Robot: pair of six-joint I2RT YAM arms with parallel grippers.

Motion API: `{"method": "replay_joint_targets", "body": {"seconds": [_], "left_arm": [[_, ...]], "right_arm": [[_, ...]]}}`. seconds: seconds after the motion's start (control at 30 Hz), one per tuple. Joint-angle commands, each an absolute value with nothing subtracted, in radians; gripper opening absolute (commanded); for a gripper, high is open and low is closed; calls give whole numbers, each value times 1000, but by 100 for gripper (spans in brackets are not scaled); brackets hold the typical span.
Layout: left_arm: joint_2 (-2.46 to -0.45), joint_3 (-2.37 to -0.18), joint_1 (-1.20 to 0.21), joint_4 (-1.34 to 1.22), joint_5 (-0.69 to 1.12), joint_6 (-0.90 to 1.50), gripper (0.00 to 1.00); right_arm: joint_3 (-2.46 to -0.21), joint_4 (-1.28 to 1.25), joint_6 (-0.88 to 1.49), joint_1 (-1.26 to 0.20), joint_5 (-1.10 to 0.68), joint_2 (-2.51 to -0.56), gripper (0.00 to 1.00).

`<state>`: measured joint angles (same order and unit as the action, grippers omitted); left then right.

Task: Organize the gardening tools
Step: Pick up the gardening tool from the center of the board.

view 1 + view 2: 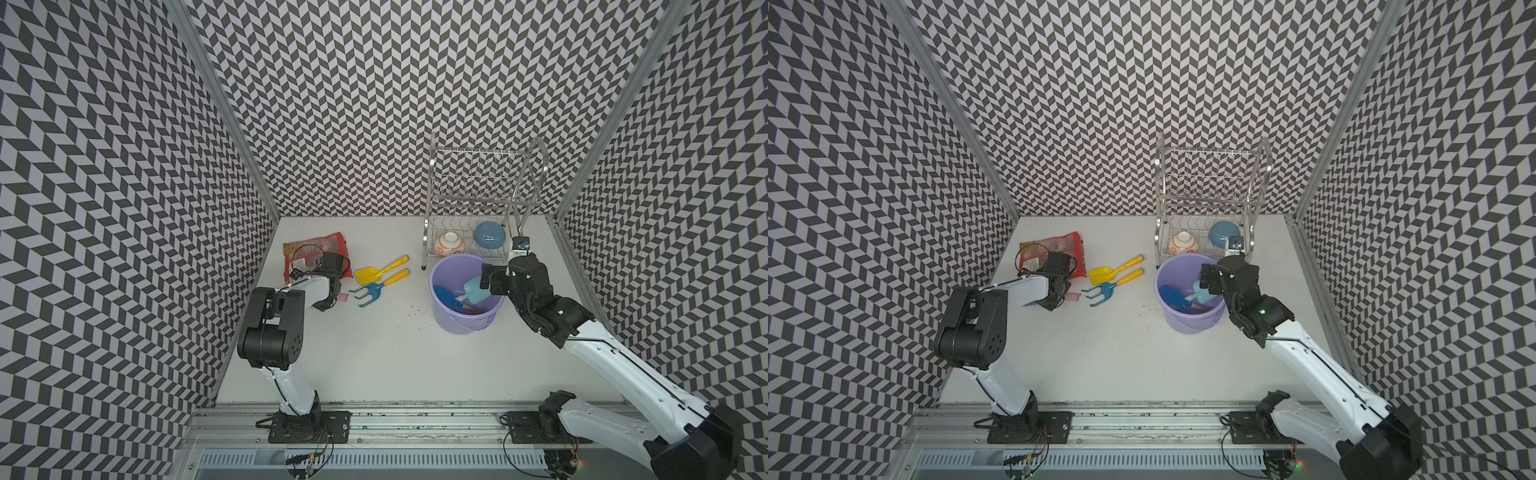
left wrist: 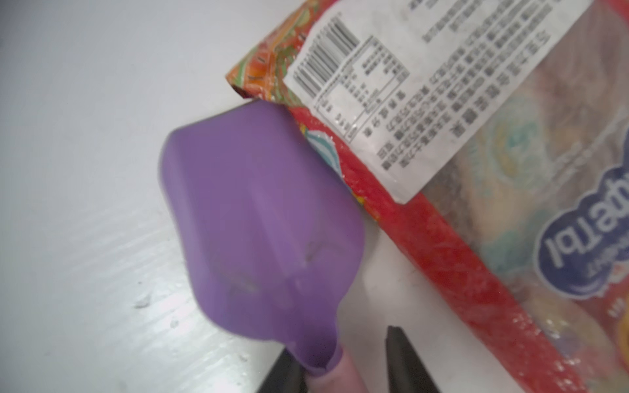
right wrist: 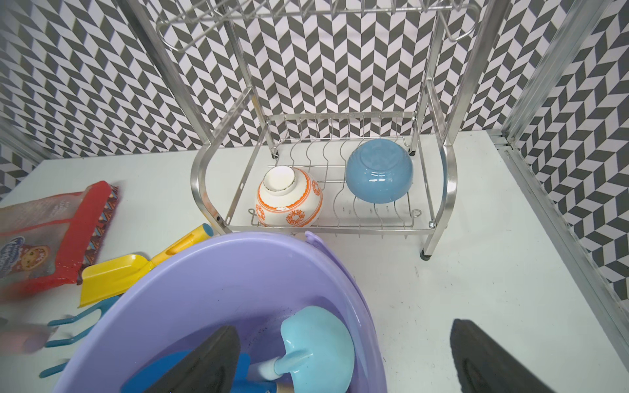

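Pointing blade-first away from the left tool (image 2: pixel 340 343), the purple scoop (image 2: pixel 258 217) lies with its handle between unclenched jaws.

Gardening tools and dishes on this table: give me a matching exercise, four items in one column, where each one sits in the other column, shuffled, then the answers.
Items
1. yellow scoop
2. light blue spade
3. purple scoop
4. blue bowl

Places
A. handle straddled by the left gripper
B. on the dish rack's lower shelf
C. inside the lavender bucket
D. flat on the table, beside the blue fork

Pairs: 1-D, 2-C, 3-A, 4-B
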<state>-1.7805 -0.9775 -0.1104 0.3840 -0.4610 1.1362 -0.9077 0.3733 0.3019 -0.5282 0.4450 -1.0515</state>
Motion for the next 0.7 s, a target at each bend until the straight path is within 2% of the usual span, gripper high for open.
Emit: {"method": "replay_joint_targets", "body": {"seconds": [0.0,0.1,0.3,0.47,0.67], "left_arm": [[-1773,-931,-102,461,-435,1095,16],[-1736,-910,-102,462,-434,1093,0],[-1626,-900,-103,517,-489,1124,0],[-1459,-875,-110,520,-519,1162,0],[-1287,-915,-198,478,-622,1120,0]], "right_arm": [[-910,321,313,-533,472,-1021,100],[-924,324,311,-533,473,-1021,100],[-936,331,304,-532,460,-1022,100],[-937,338,310,-532,440,-1022,100],[-937,349,335,-533,397,-1013,100]]}}
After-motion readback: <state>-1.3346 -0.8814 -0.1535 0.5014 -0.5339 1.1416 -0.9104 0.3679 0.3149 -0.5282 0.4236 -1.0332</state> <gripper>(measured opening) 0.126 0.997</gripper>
